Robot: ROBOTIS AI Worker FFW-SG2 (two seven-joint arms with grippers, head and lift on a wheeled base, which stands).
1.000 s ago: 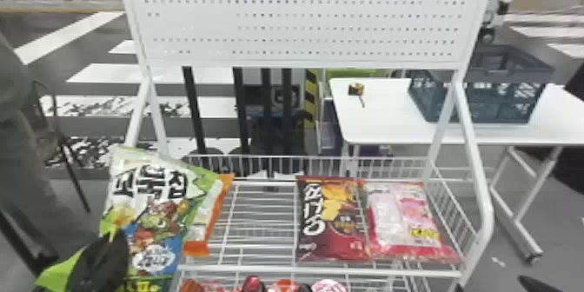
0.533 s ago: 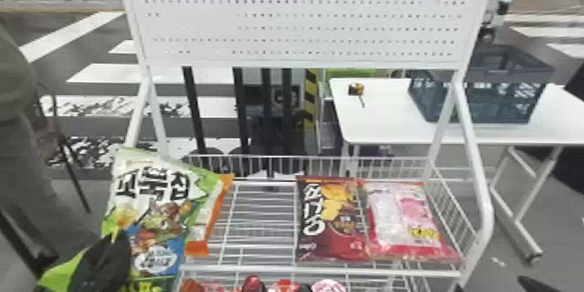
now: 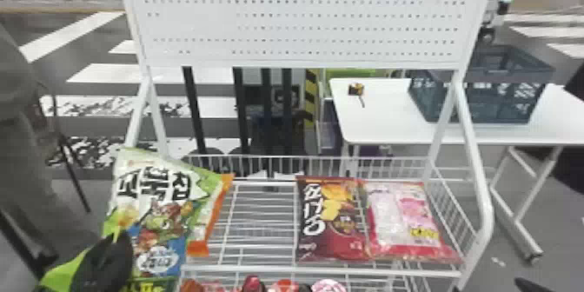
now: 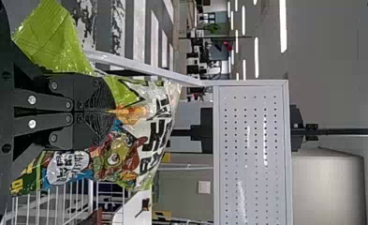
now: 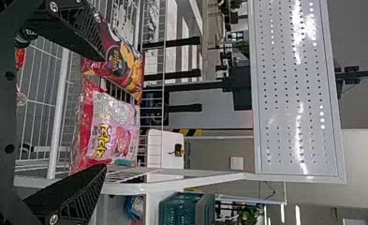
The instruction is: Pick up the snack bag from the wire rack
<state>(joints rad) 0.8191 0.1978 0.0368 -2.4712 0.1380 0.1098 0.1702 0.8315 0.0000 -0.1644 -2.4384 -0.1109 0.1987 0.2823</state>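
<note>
Slight shift since the earlier frames: the upper corner of the large green-and-white plastic snack bag [image 3: 152, 217] has moved a little toward 3 o'clock; its lower part shows scarcely any change. Clock directions refer to the head view, 12 o'clock being the far side.

Left gripper [image 4: 114, 111]: fingers pressed together on the bag, pinching its printed film. The bag stands roughly upright at the 9 o'clock end of the white wire rack [image 3: 321, 271], overlapping an orange-and-white packet [image 3: 208, 226] toward its 3 o'clock side. Whether its base is clear of the wires cannot be told.

Right gripper [image 5: 103, 112]: fingers wide apart, nothing between them in its grasp. The dark red chip bag [image 3: 332, 221] and, at its 3 o'clock, the pink-and-white bag [image 3: 406, 221] lie unmoved on the rack.

Meaning for the task, as judged: grasp secured, lifting under way or about to begin. A steady rise toward 12 o'clock seems called for; the film could slip, or the orange packet be dragged along.
</note>
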